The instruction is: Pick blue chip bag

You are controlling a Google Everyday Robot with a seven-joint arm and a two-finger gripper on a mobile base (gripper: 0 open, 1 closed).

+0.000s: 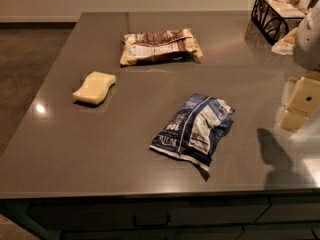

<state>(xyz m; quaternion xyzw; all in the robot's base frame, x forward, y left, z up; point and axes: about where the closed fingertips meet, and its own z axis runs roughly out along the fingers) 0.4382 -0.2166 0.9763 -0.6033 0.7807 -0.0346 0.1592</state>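
My gripper (299, 106) is hanging at the frame's right edge, apart from the blue chip bag (194, 129); its opening I cannot tell. I am targeting the bag's crumpled middle ridge.

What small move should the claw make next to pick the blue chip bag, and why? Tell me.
Probably shift the claw left in the view, to sit above the blue chip bag. The claw is at the right edge of the view, apart from the bag, which lies crumpled on the counter, untouched.
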